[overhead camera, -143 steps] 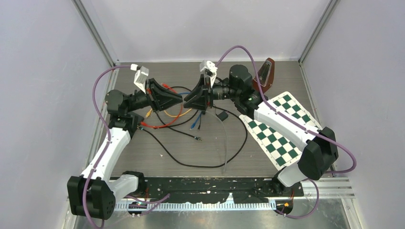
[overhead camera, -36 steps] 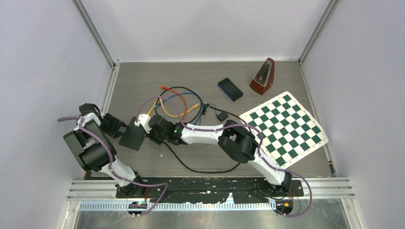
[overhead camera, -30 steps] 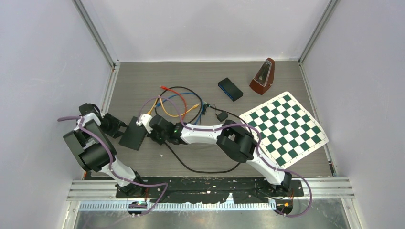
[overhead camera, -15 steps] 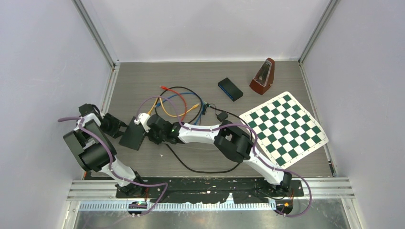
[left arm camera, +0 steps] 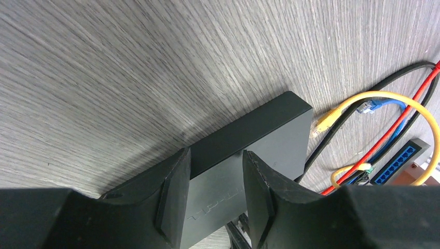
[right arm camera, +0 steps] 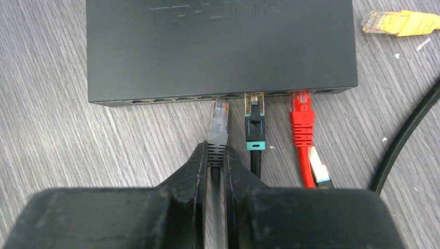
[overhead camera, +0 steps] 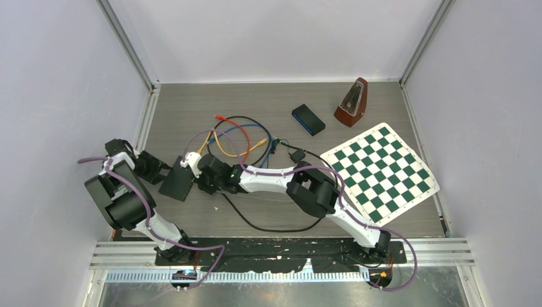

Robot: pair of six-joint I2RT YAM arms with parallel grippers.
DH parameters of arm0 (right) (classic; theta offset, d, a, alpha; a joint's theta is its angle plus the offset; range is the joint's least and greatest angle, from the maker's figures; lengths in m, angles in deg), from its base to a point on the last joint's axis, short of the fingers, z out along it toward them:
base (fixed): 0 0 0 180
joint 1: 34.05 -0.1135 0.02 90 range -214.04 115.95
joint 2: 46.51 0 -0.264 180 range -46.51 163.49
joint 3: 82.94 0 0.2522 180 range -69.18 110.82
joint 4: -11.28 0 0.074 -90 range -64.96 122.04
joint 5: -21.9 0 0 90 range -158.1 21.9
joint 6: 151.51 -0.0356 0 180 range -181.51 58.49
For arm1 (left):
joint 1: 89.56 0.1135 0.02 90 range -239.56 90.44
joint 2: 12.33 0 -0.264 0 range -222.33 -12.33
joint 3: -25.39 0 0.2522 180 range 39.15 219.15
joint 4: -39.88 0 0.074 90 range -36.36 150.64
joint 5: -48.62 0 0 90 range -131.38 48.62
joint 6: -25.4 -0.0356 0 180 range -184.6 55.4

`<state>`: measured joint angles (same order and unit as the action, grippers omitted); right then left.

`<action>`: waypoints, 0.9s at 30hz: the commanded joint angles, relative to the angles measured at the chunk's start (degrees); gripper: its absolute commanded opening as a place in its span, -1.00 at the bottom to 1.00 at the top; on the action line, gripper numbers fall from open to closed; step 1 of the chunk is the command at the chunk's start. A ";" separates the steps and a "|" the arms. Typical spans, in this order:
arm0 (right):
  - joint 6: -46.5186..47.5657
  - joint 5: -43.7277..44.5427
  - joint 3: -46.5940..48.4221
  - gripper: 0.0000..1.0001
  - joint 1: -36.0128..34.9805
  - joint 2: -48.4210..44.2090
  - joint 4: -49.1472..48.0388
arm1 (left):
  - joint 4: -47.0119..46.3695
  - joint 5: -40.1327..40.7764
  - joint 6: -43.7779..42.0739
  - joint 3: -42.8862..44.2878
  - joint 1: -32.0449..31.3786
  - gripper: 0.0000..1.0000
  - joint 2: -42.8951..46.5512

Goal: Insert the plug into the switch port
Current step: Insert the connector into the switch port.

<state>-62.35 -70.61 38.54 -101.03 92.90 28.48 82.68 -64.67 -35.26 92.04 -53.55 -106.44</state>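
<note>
At lower centre the right claw (right arm camera: 217, 151) pinches narrowly on one grey plug (right arm camera: 218, 124), whose clear tip meets the port row of the black switch (right arm camera: 218, 46) lettered TP-LINK. Two plugs, one black (right arm camera: 254, 132) and one red (right arm camera: 301, 122), sit seated just to its right. Beyond, the left claw (left arm camera: 215, 162) stands part open at the switch body on the tabletop (right arm camera: 52, 129). Since a second ago the right arm has edged slightly left.
</note>
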 commanded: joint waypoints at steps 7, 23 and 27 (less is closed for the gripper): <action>0.22 -0.75 -2.17 -0.90 -0.18 -5.04 -7.67 | 1.04 -4.47 -0.44 -0.65 -0.07 -0.14 -0.44; 2.02 -1.81 -6.21 -0.89 -0.32 -8.75 -10.67 | 0.75 -5.23 -0.21 -0.85 -0.06 -0.15 -0.60; 2.85 -0.33 -5.18 -0.90 -0.31 -8.11 -10.22 | 1.02 -5.25 -0.40 -0.57 -0.08 -0.15 -0.73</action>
<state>-61.01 -72.05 31.85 -101.07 89.16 22.43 82.59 -67.14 -35.24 91.69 -53.48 -106.87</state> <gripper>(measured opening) 0.150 0.428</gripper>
